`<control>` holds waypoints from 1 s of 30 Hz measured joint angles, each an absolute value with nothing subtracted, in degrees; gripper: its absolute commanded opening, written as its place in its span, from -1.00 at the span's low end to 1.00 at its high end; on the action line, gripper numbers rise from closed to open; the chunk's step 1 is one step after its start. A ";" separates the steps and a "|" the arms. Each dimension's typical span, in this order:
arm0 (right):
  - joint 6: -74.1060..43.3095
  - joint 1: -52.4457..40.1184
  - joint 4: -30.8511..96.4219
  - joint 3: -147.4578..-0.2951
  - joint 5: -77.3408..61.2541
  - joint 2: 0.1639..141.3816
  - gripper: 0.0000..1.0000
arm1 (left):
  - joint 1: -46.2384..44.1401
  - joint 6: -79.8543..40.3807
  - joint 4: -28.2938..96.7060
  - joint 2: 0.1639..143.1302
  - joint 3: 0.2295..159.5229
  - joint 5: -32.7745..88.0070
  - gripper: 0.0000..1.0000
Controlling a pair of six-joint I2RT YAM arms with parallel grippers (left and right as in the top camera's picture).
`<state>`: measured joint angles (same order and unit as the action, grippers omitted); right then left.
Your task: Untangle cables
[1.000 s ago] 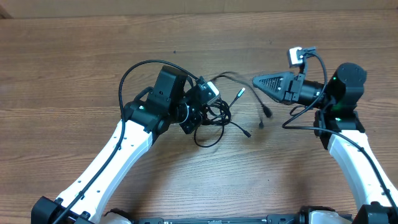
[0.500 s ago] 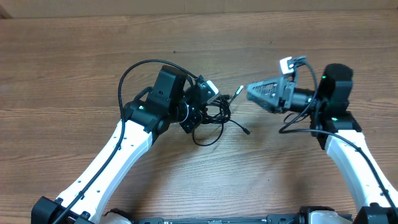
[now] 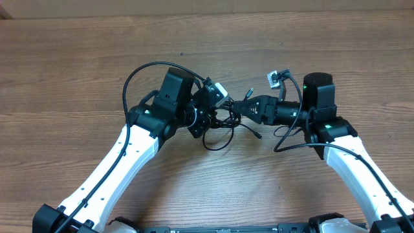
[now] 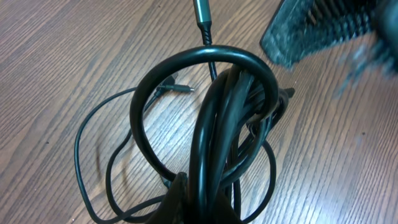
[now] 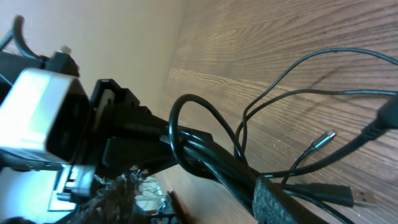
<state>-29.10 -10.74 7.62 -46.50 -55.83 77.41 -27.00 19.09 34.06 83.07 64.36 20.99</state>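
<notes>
The cables are a tangled bunch of thin black cords at the table's middle. My left gripper is shut on the bunch; in the left wrist view the cables rise as a loop from its fingertips. My right gripper points left into the tangle. In the right wrist view its jaws stand apart, and the cables run down against one finger pad. Loose plug tips hang above the wood.
Wooden table all around. A loose loop hangs toward the front edge, and a plug end hangs right of the bunch. The left arm's own thick wire arcs behind it. The right finger shows blurred at top right.
My right arm has swung left from the table's right side up to the bunch, its jaws wider than a second ago. The left gripper and the bunch have stayed put.
</notes>
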 measured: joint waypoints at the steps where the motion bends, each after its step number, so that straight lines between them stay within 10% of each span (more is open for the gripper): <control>1: -28.71 -11.20 7.62 -46.50 -55.31 77.41 0.08 | -27.00 18.72 33.89 83.07 64.34 20.99 -0.92; 30: -25.69 -16.23 12.27 -46.50 -47.20 77.41 -0.16 | -27.00 8.56 33.82 83.29 64.20 12.82 -0.92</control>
<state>-25.69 -16.23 12.27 -46.50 -47.20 77.41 -27.00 8.56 33.82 83.29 64.20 12.82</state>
